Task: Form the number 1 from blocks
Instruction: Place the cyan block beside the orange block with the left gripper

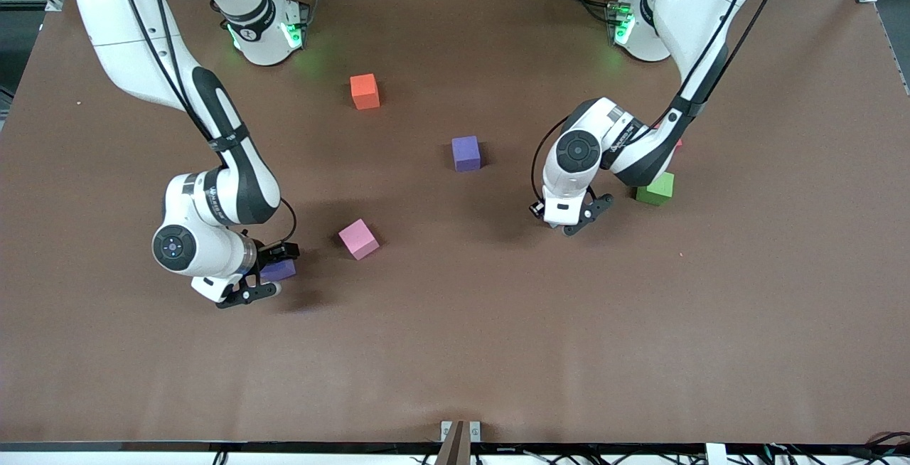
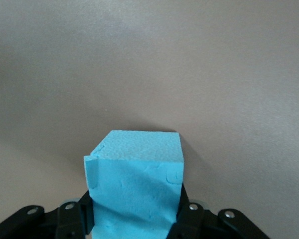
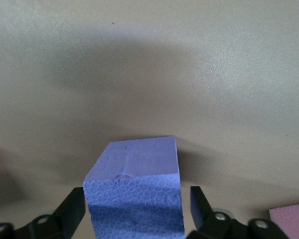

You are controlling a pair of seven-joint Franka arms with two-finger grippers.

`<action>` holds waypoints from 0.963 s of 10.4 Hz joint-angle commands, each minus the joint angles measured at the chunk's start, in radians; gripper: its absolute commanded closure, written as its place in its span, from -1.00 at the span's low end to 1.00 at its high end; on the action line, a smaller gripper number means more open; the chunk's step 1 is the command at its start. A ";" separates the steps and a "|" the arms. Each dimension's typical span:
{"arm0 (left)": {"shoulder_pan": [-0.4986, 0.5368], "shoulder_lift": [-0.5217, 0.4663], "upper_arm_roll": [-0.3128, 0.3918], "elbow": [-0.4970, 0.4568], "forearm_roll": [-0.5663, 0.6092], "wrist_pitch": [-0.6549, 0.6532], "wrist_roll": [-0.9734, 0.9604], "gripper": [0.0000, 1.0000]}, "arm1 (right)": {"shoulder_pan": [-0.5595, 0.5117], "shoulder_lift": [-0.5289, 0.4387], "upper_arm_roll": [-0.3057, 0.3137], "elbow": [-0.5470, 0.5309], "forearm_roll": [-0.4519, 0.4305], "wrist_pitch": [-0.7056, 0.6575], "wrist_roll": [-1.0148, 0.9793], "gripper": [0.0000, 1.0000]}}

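In the left wrist view a light blue block (image 2: 134,164) sits squeezed between the two fingers of my left gripper (image 2: 134,211), low over the table. From the front the left gripper (image 1: 574,222) hides that block. My right gripper (image 1: 269,273) is down around a purple block (image 1: 280,270). The right wrist view shows a gap between this purple block (image 3: 137,174) and each finger (image 3: 74,206), so the right gripper (image 3: 137,206) is open. Elsewhere on the table lie a second purple block (image 1: 466,153), a pink one (image 1: 357,239), an orange one (image 1: 365,91) and a green one (image 1: 655,188).
A sliver of a red block (image 1: 678,143) peeks out past the left arm's forearm, beside the green block. The pink block (image 3: 291,219) lies close to the right gripper. The brown table (image 1: 455,351) stretches bare toward the front camera.
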 commanded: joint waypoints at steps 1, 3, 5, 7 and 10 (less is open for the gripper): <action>-0.046 -0.067 -0.044 0.003 0.033 -0.025 -0.016 1.00 | 0.001 0.000 -0.002 -0.007 0.009 0.011 -0.022 -0.27; -0.069 -0.090 -0.131 0.024 0.033 -0.025 -0.025 1.00 | 0.001 0.000 -0.002 -0.007 0.012 0.012 -0.021 -0.09; -0.104 -0.083 -0.230 0.087 0.030 -0.052 -0.057 1.00 | -0.004 -0.009 -0.002 -0.007 0.016 0.012 -0.016 -0.10; -0.239 -0.051 -0.238 0.148 0.024 -0.063 -0.077 1.00 | -0.009 -0.059 -0.004 -0.016 0.019 0.009 0.004 -0.12; -0.415 -0.011 -0.236 0.141 0.030 -0.066 -0.143 1.00 | -0.009 -0.188 -0.004 -0.082 0.018 0.015 0.141 -0.12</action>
